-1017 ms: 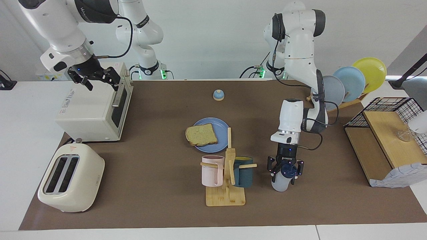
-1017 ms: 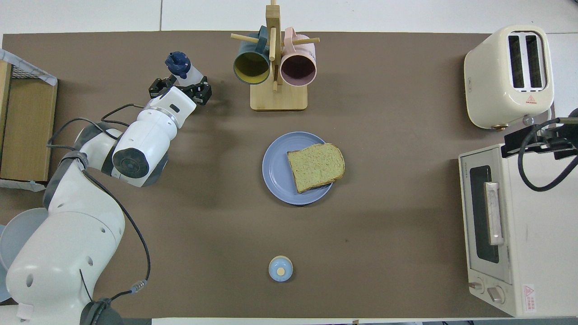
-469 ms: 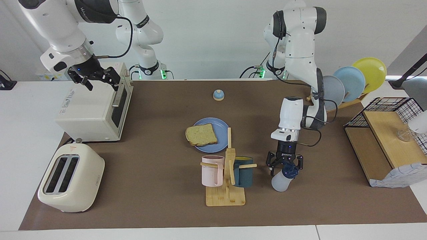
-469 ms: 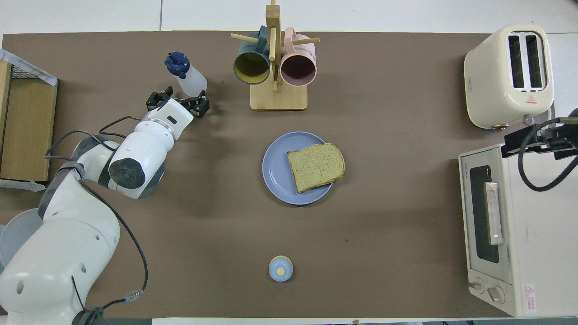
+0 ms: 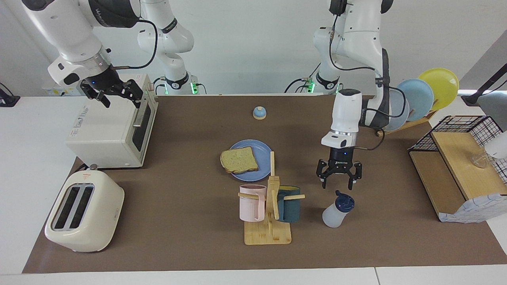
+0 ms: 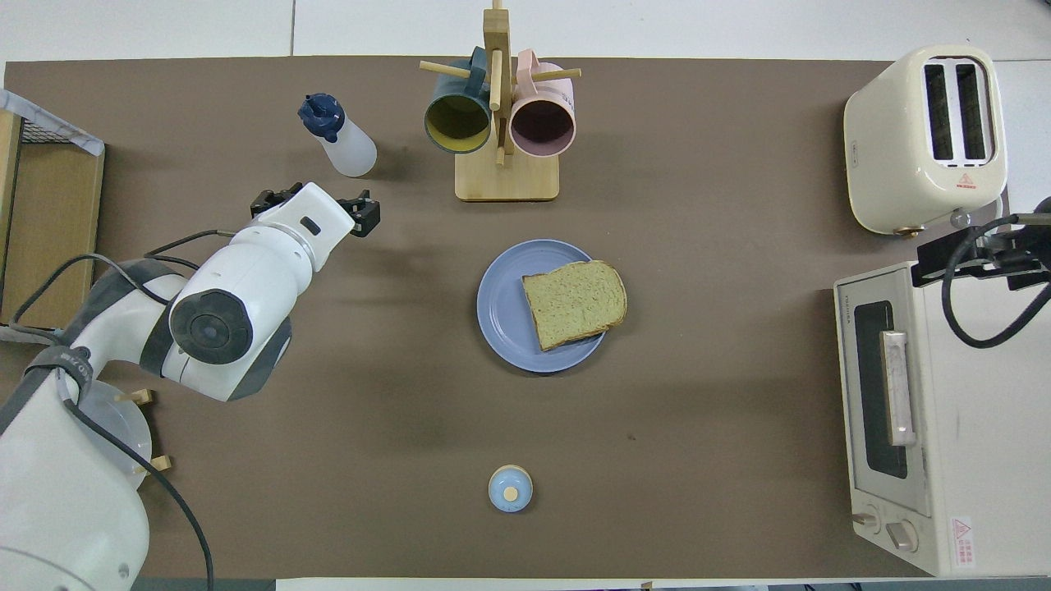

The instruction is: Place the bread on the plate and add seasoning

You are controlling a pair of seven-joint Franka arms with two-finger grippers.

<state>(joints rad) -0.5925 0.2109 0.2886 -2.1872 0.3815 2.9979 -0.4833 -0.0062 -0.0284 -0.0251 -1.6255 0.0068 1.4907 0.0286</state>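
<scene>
The translucent white seasoning bottle [image 5: 337,209] is now released on the desk [image 5: 178,221], left gripper [image 5: 338,178] raised, fingers spread empty; right gripper [image 5: 114,93] waits, apparently empty.

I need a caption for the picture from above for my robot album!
Bread on blue plate; open left gripper above the table beside the seasoning bottle.
</scene>
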